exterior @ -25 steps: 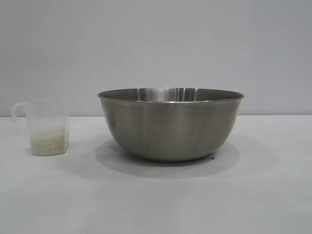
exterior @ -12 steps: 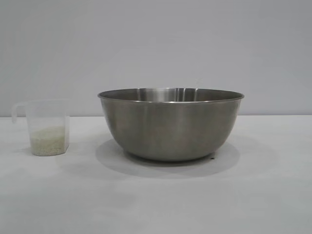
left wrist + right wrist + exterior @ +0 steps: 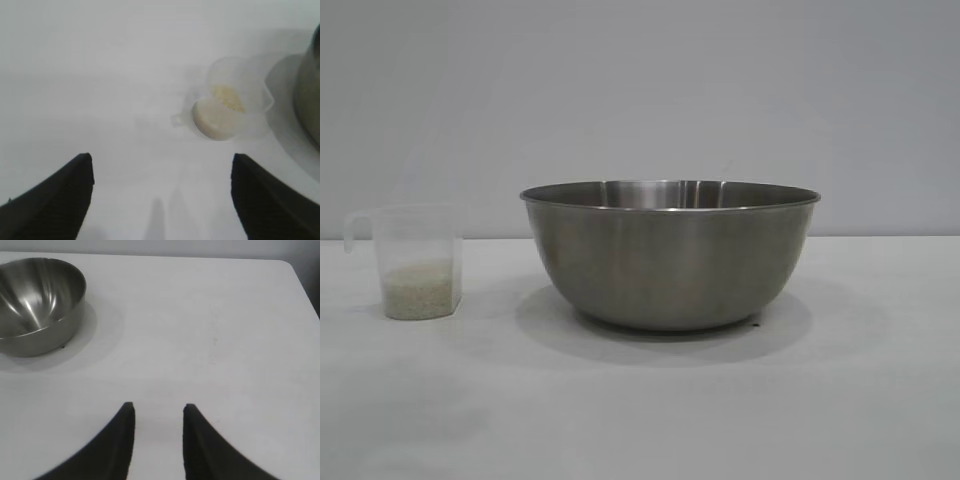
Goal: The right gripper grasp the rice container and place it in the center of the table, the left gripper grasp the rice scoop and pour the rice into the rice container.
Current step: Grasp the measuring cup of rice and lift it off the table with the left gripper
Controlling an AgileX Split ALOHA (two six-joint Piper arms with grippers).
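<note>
Over the white counter (image 3: 100, 75), the left hand (image 3: 162, 187) hangs with its two dark fingers spread wide and nothing between them. The cup (image 3: 232, 100) of rice (image 3: 227, 97) stands ahead of it and off to one side, well apart, its loop handle toward the hand; the steel bowl (image 3: 670, 255) sits just right of the cup, near the counter's middle. The right hand (image 3: 157, 422) hovers far to the right, fingers partly open and empty. The likely trouble, I judge, is a misaligned approach: a finger could knock the light cup, tipping grains out, or pinch the thin handle so the cup swings when lifted.
</note>
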